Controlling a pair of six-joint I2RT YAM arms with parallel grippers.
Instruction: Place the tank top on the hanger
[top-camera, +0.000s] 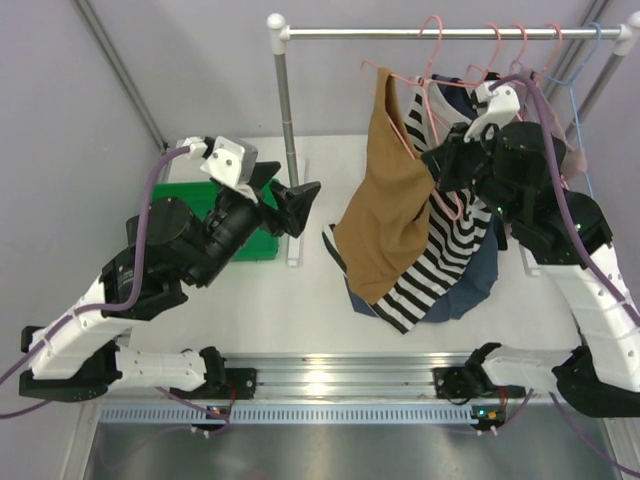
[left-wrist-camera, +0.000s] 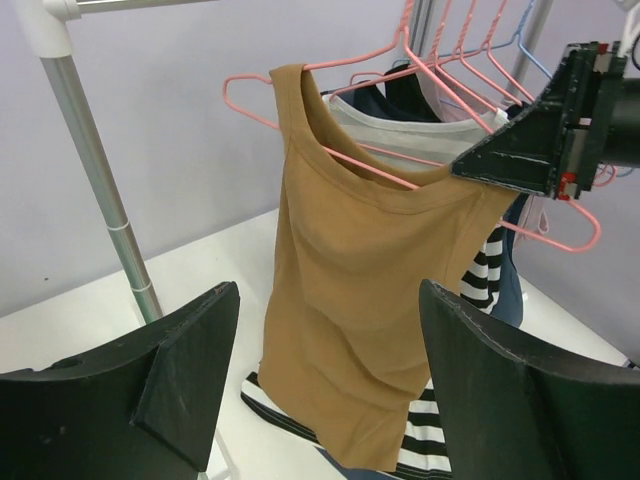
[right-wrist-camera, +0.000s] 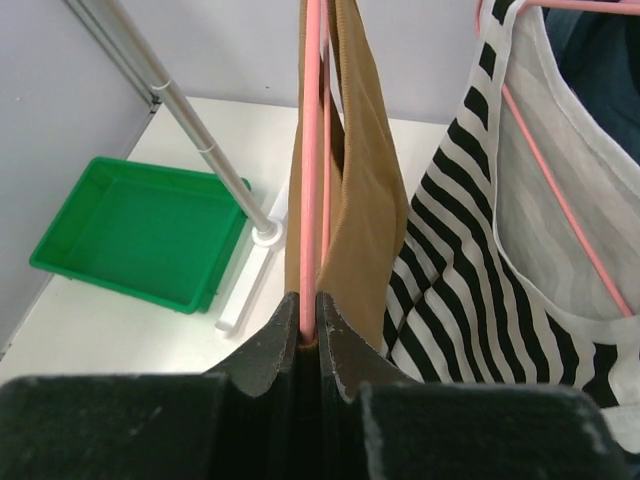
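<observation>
- Right tool (right-wrist-camera: 308, 335) is pinched narrow on the pink wire of the hanger (right-wrist-camera: 312, 150), holding it up above the counter (top-camera: 300, 300).
- Left tool (top-camera: 295, 200) stands wide and grips nothing, facing the garment from well apart.
- Tank top (left-wrist-camera: 370, 300) hangs from that hanger, directly ahead of the right tool, so the threading looks mostly done.
- One strap sits over the hanger's far arm. The near shoulder is hidden behind the tool, so I cannot tell whether it is seated.
- What remains, I'd judge, is to check that shoulder and then release.
- Fabric is plain tan, thin and soft, drooping in loose folds in front of the striped top (right-wrist-camera: 470, 250).
</observation>
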